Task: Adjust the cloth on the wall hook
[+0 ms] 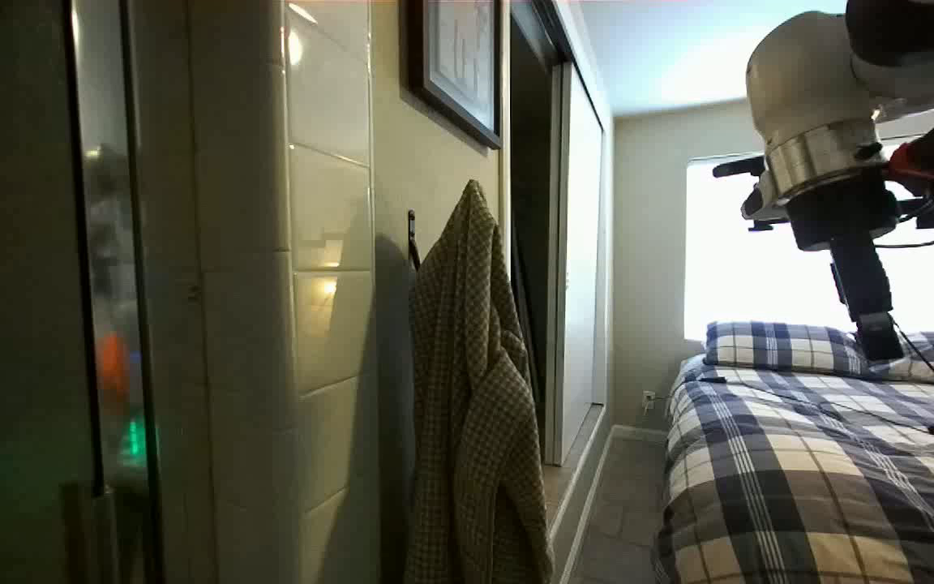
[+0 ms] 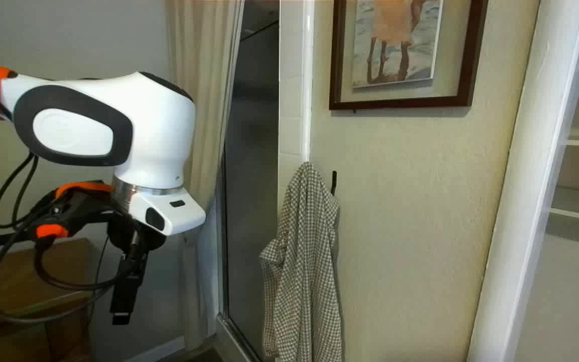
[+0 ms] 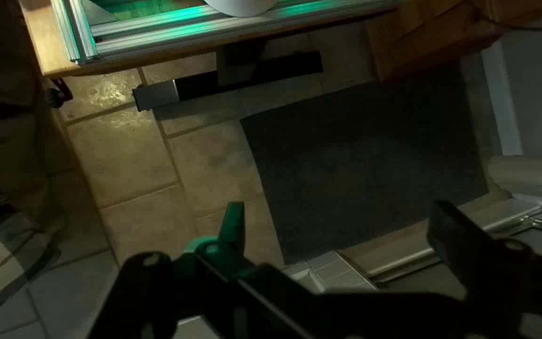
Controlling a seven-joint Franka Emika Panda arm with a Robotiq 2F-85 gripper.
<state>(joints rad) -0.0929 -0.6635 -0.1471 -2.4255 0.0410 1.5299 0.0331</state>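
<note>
- Black fingers (image 2: 124, 296) hang leftmost in an exterior view, aimed roughly downward. The wrist view shows them spread, pinching nothing, with a dark mat (image 3: 365, 160) beyond the gap.
- Beige curtain (image 2: 214, 110) and dark glass panel (image 2: 252, 176) come next, right of the fingers. A sweep toward the wall (image 2: 410, 226) should probably pass clear in front of both.
- Grey-beige checked cloth (image 2: 304, 266) hangs farther right, well apart from the fingers, in long folds under a peaked top that looks higher than them in both exterior views. The step in hand seems to be the approach, with no contact made; whether some adjusting is already done, I cannot tell.
- Dark wall hook (image 2: 333, 182) shows just right of that peak, farther right of the fingers still. Its tip is hidden, presumably inside the cloth. The next move calls for bringing the spread fingers up and across, turned to straddle a fold a little below the peak, then closing gently and shifting the cloth without lifting it off the tip.
- Framed picture (image 2: 395, 55) is rightmost, above the fingers; any rise near the hook should stop beneath it.
</note>
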